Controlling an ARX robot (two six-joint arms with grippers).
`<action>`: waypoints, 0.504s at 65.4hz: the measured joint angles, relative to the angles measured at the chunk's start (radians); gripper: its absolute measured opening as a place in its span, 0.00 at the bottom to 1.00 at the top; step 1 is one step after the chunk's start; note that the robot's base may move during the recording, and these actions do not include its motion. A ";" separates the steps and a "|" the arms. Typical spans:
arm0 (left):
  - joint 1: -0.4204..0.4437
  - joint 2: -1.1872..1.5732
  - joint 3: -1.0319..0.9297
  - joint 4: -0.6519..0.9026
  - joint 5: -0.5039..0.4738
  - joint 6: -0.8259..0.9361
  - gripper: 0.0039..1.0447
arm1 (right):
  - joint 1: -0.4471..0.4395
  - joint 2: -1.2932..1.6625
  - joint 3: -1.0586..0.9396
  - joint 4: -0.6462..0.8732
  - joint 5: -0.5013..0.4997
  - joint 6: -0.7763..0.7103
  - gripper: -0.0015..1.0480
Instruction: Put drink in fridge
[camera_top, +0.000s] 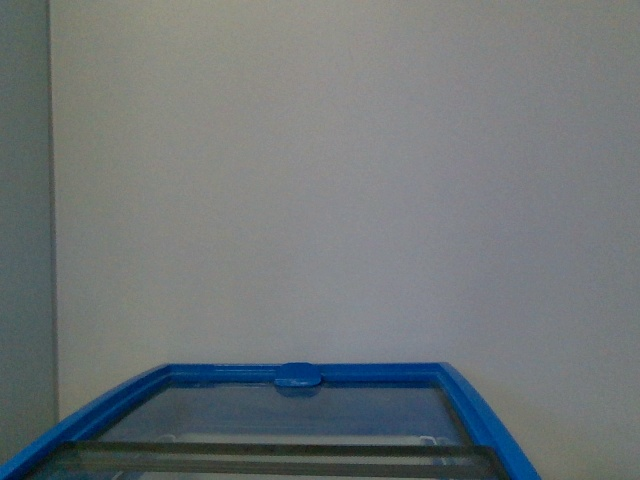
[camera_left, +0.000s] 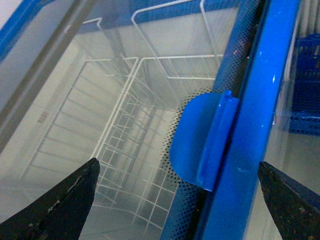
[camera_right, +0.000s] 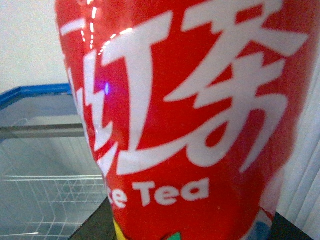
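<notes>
Glossy red-labelled drink (camera_right: 190, 125), glass lid (camera_top: 300, 415) on the fridge (camera_top: 380, 373), smooth blue plastic handle (camera_left: 205, 142), white wire basket (camera_left: 125, 145)

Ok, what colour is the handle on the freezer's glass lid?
The handle is solid blue, seen best in the left wrist view.

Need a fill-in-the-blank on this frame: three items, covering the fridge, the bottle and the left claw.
1. The fridge has a rim coloured ____.
2. On the drink, the one fully readable English word is ____.
3. The left claw stands ____ above the handle.
Missing words: blue; Tea; open.
</notes>
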 joint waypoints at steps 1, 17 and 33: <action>-0.001 0.005 0.002 -0.005 0.000 0.005 0.92 | 0.000 0.000 0.000 0.000 0.000 0.000 0.36; -0.025 0.110 0.055 0.037 -0.021 0.068 0.92 | 0.000 0.000 0.000 0.000 0.000 0.000 0.36; -0.066 0.239 0.140 0.108 -0.056 0.062 0.92 | 0.000 0.000 0.000 0.000 0.000 0.000 0.36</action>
